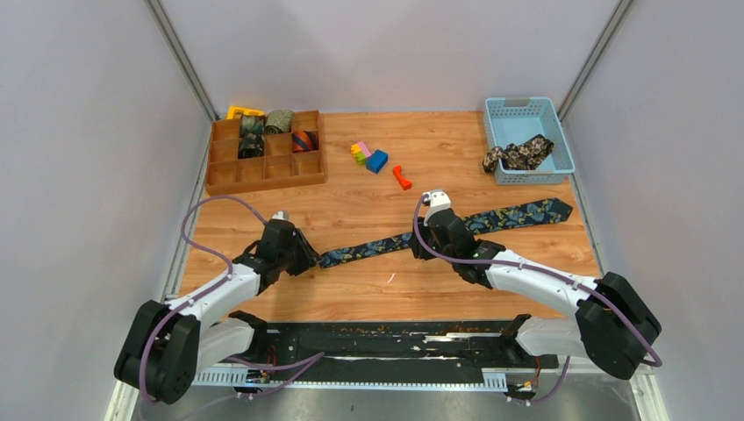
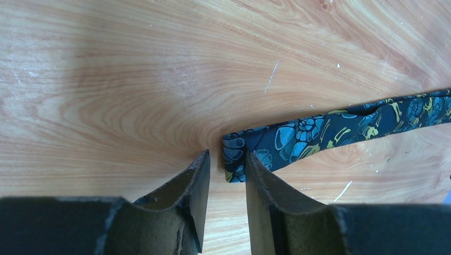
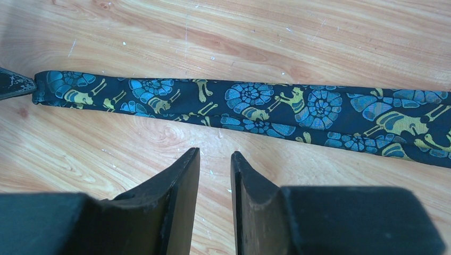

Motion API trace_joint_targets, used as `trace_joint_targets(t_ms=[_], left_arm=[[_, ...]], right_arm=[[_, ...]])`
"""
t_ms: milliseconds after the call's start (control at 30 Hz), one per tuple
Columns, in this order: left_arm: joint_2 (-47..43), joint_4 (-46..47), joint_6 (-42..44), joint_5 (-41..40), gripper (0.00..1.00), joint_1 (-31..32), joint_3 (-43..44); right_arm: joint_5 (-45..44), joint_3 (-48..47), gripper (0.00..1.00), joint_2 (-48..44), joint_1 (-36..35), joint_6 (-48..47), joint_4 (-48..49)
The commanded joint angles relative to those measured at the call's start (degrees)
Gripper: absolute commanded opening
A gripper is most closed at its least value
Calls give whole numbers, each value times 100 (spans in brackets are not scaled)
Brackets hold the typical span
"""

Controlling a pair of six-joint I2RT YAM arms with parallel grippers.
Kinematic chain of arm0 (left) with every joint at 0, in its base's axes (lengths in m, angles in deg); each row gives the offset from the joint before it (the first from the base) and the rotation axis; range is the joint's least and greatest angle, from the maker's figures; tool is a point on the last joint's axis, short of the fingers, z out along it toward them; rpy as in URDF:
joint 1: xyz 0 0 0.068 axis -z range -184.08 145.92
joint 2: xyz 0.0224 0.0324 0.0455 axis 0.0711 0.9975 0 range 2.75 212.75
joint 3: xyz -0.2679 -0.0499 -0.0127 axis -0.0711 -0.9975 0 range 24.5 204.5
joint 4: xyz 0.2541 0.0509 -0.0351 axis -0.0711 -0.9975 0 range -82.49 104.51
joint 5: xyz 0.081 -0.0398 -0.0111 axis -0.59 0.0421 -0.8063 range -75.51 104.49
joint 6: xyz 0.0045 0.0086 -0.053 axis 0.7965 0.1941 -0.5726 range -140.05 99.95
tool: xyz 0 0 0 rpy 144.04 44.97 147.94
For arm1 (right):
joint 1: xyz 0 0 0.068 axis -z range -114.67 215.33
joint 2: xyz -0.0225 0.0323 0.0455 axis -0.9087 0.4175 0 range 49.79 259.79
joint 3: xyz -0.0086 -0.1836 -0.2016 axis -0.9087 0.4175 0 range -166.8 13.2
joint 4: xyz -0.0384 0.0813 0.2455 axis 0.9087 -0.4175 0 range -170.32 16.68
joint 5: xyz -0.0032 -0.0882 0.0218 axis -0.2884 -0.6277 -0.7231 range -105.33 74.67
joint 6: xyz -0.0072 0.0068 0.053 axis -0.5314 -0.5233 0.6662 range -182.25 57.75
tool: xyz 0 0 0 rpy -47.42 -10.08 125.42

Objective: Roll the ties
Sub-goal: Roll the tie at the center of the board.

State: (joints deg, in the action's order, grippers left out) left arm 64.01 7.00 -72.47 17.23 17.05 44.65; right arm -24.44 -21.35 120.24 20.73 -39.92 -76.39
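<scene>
A navy tie with gold-teal paisley (image 1: 518,216) lies flat and stretched out across the table, narrow end to the left. My left gripper (image 1: 307,257) sits at that narrow end. In the left wrist view the gripper (image 2: 227,154) is narrowly open and the tie's end (image 2: 282,139) lies at its fingertips, partly behind the right finger (image 2: 266,180). My right gripper (image 1: 430,239) is low over the tie's middle. In the right wrist view it (image 3: 214,152) is narrowly open and empty, with the tie (image 3: 250,101) just beyond its tips.
A wooden compartment tray (image 1: 263,172) at the back left holds rolled ties, among them a green one (image 1: 279,121) and an orange-navy striped one (image 1: 304,140). A blue basket (image 1: 561,140) at the back right holds a black-tan floral tie (image 1: 518,155). Coloured blocks (image 1: 369,156) lie mid-table.
</scene>
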Motion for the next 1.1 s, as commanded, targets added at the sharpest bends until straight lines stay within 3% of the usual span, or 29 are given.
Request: trace_joint_targets(t_ms=[0,533,900,1067], left_arm=[[32,189,91,6,37,-38,69],[566,120,684,432,33,-38,304],[516,-159,1263,343,1,-38,592],[169,-805,1740,100,0,-38,924]], right_arm=[[-49,-61,29,36,-15,-38,229],[-103,36,28,-25,1,-1,256],[-60,60,27,-80,26,4,395],[178,-112,26,-154,-108,79,360]])
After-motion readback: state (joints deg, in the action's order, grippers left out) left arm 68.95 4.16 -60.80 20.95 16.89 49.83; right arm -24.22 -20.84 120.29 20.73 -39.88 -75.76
